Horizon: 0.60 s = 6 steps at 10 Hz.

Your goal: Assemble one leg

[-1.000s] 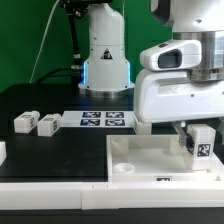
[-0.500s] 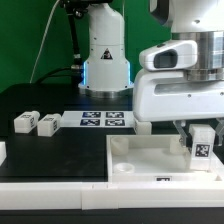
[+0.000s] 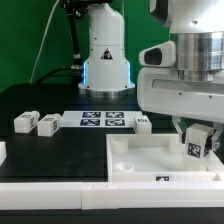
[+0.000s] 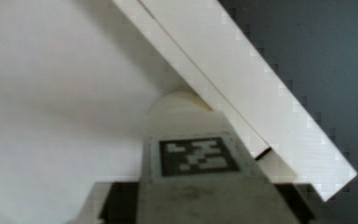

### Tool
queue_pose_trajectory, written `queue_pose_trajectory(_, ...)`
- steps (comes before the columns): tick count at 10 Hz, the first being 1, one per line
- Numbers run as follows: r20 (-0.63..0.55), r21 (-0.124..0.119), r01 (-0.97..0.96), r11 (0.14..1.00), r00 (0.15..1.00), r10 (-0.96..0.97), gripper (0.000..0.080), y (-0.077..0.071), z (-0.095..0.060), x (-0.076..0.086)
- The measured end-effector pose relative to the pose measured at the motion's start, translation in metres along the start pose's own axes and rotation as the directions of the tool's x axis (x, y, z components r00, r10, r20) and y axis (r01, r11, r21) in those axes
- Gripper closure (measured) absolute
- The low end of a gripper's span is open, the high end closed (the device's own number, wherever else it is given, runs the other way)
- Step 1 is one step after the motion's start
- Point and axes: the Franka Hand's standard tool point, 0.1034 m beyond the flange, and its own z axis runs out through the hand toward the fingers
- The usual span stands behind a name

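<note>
My gripper [image 3: 197,130] is shut on a white leg [image 3: 197,143] with a black-and-white tag on its face, held upright at the near right corner of the large white square panel [image 3: 150,157]. In the wrist view the leg [image 4: 194,150] fills the space between the jaws, its tip close to the panel's raised edge [image 4: 211,75]; I cannot tell whether it touches. Two more legs [image 3: 24,122] [image 3: 46,124] lie on the black table at the exterior view's left. Another leg [image 3: 142,123] sits behind the panel.
The marker board [image 3: 103,120] lies on the table behind the panel. The robot base [image 3: 105,55] stands at the back. A round socket [image 3: 124,165] shows in the panel's near left corner. A white part [image 3: 2,152] sits at the left edge.
The gripper has turned with the leg, which still stands upright over the panel's right corner. The other legs have not moved.
</note>
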Motion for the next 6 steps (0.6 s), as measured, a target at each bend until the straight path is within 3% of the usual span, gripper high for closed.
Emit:
queue_pose_trajectory(3,-0.005,-0.001,-0.417,0.909,0.909,0.417,0.0506,-0.0027,0.0015,-0.0054)
queue_pose_trajectory(4,-0.014,0.017,-0.509,0.86,0.86,0.509,0.0506,-0.0024,0.0033,-0.0059)
queue_pose_trajectory(6,-0.004,0.018,-0.627,0.779,0.779,0.627,0.0506,-0.002,0.0036,-0.0061)
